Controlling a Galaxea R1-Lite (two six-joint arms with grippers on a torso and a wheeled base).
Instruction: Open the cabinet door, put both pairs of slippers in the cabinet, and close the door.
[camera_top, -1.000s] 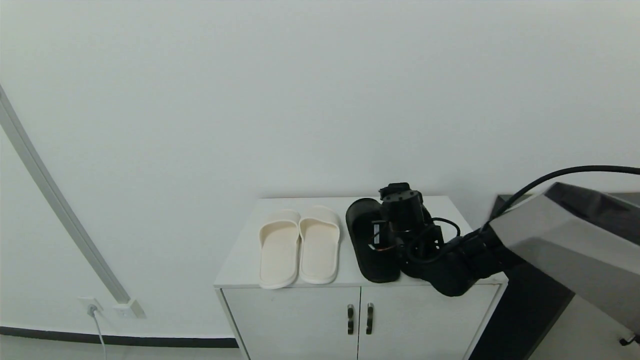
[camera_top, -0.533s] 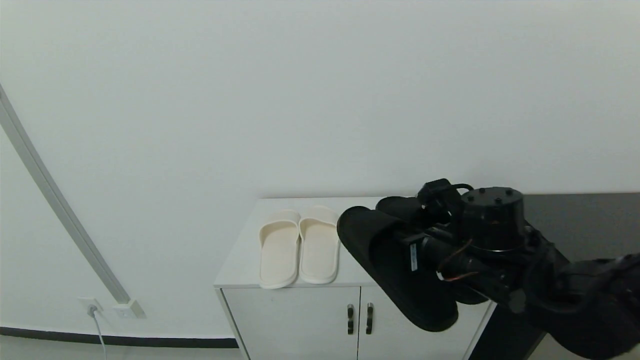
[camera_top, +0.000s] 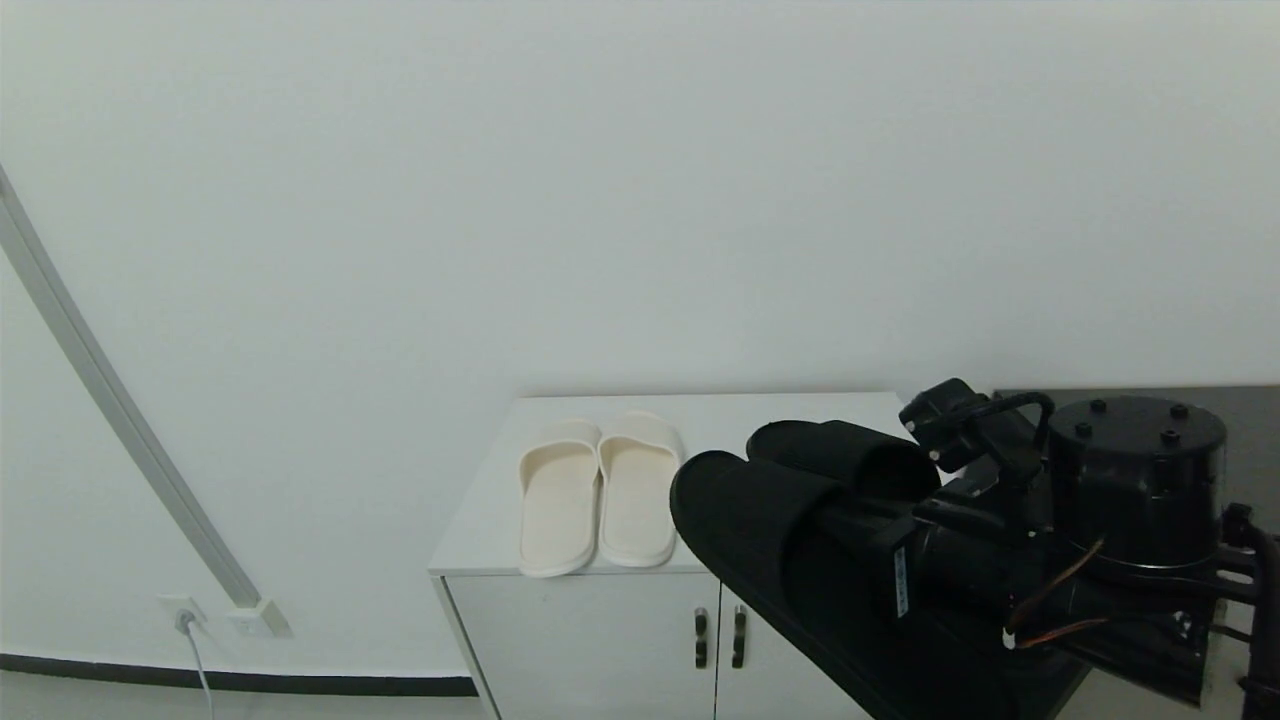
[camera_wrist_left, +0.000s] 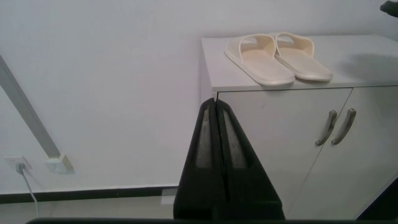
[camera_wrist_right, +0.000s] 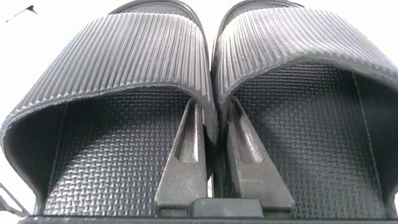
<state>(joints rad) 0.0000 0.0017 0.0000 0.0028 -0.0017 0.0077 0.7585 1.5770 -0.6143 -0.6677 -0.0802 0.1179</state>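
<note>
My right gripper (camera_wrist_right: 211, 134) is shut on the pair of black slippers (camera_top: 800, 520), one finger (camera_wrist_right: 183, 155) inside each slipper, pinching their inner walls together. In the head view the black pair hangs in the air off the cabinet's right front, close to the camera. The pair of cream slippers (camera_top: 598, 492) lies side by side on the white cabinet (camera_top: 480, 525) top, left of centre. Both cabinet doors are closed, with two dark handles (camera_top: 718, 637) at the middle. My left gripper (camera_wrist_left: 216, 134) is shut with nothing in it, low and to the left of the cabinet (camera_wrist_left: 261, 124).
A plain white wall stands behind the cabinet. A grey conduit (camera_top: 110, 400) runs diagonally down the wall to a socket (camera_top: 180, 608) with a plugged cable at the lower left. A dark surface (camera_top: 1240, 400) lies right of the cabinet.
My right gripper has lifted the black slippers off the cabinet top and drawn them back to the right, toward the camera. The cream slippers and the doors have stayed as they were.
</note>
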